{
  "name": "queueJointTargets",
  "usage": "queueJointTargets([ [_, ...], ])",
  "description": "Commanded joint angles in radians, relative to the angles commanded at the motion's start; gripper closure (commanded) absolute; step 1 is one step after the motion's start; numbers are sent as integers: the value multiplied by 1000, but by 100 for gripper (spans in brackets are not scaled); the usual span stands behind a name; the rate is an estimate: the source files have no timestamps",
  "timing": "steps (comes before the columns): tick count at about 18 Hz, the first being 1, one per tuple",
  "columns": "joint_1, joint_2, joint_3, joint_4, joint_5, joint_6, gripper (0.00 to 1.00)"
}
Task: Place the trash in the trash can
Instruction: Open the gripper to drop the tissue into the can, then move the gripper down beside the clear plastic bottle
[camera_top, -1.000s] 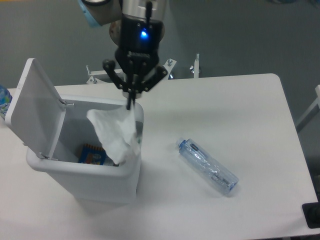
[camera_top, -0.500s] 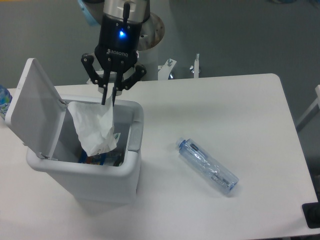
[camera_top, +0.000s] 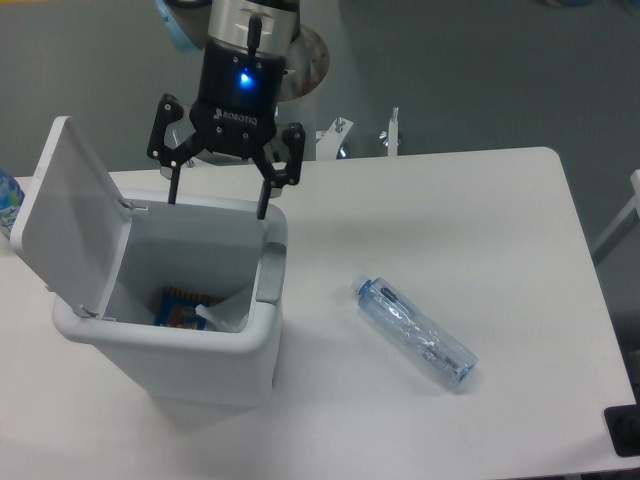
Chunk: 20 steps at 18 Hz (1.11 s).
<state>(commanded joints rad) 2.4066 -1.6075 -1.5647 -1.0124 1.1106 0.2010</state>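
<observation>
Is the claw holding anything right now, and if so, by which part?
Nothing. The claw is open and empty above the trash can. The plastic bag lies inside the can, and the bottle lies on the table.

Trash can (camera_top: 215, 355) sits at 9 o'clock on the tabletop (camera_top: 450, 220), lid (camera_top: 65, 215) tipped up on its left side. Bag (camera_top: 222, 318) lies inside the can, beside a packet (camera_top: 180, 308). Hand (camera_top: 217, 207) hangs above the can's back rim, fingers spread. Bottle (camera_top: 415, 333) lies at 4 o'clock, well apart from the can.
</observation>
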Motion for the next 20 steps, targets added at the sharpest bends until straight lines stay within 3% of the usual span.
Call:
queueJointTargets([
  [6,92,-71,60,-3,17,-15,0],
  [14,147,-166,129,-86,84,-26,0],
  [20,247,-316,132,-117,231,-6,0],
])
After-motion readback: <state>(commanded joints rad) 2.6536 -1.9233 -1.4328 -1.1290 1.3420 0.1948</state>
